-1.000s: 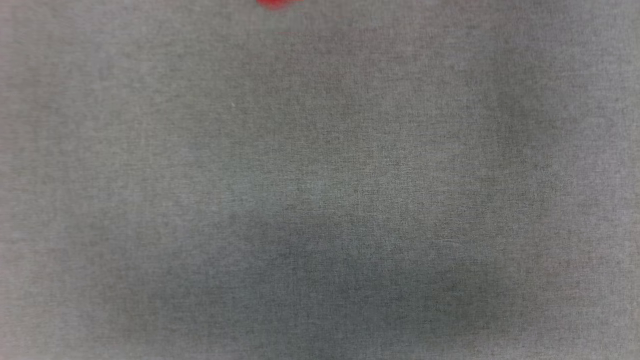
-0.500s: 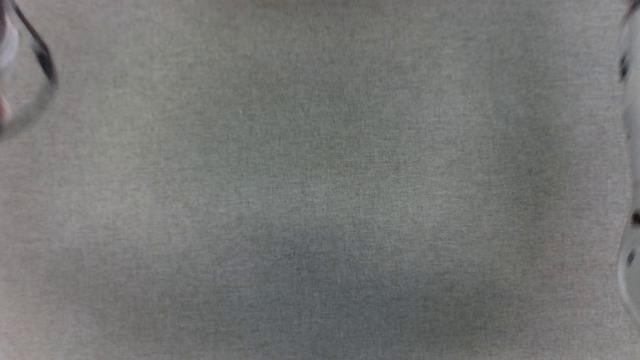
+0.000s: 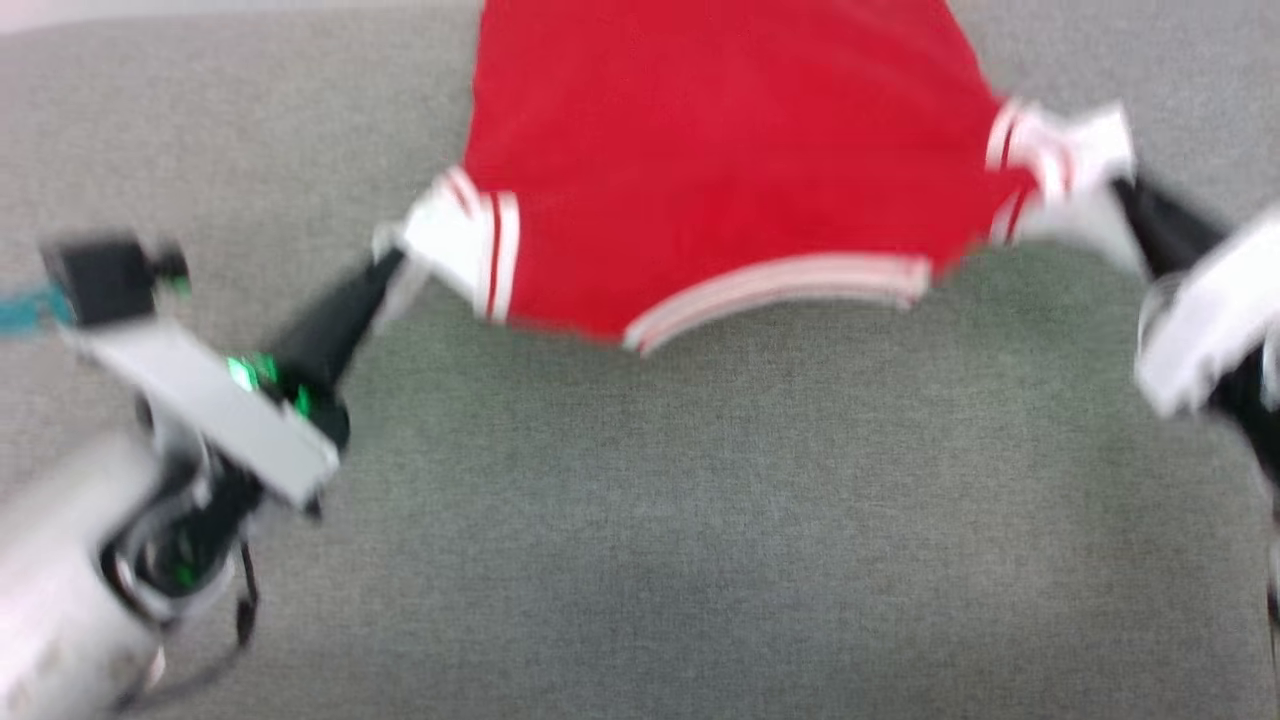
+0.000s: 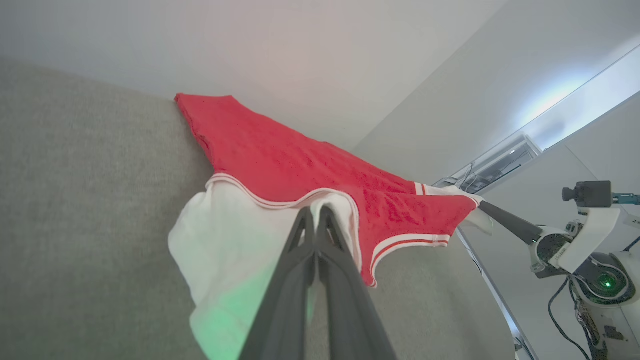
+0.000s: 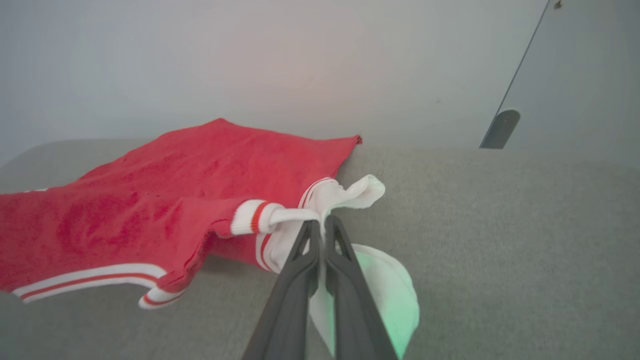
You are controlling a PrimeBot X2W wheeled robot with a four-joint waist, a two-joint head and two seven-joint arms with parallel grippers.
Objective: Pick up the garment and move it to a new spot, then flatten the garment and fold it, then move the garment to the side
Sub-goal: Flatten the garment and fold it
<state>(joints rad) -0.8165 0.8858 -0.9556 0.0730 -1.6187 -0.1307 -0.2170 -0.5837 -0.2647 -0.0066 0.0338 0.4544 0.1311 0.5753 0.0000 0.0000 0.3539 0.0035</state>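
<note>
Head view: left fingers [image 3: 340, 310] and right fingers [image 3: 1165, 228], each shut on a sleeve [image 3: 450, 240], spread the shirt [image 3: 700, 180] over the tabletop [image 3: 700, 520]; pickup done, flattening, folding and side move apparently remain

Left pincer [image 4: 316, 211] clamps the garment [image 4: 280, 155] by a white sleeve — right pincer [image 4: 481, 204] grips the other.

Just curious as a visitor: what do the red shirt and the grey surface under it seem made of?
The red shirt: soft knitted fabric, matte, probably cotton or a blend; it drapes, wrinkles and shows a fine nubbly texture, with ribbed striped trim. The grey surface: woven cloth covering, matte, heathered; a fine weave grain shows.
</note>
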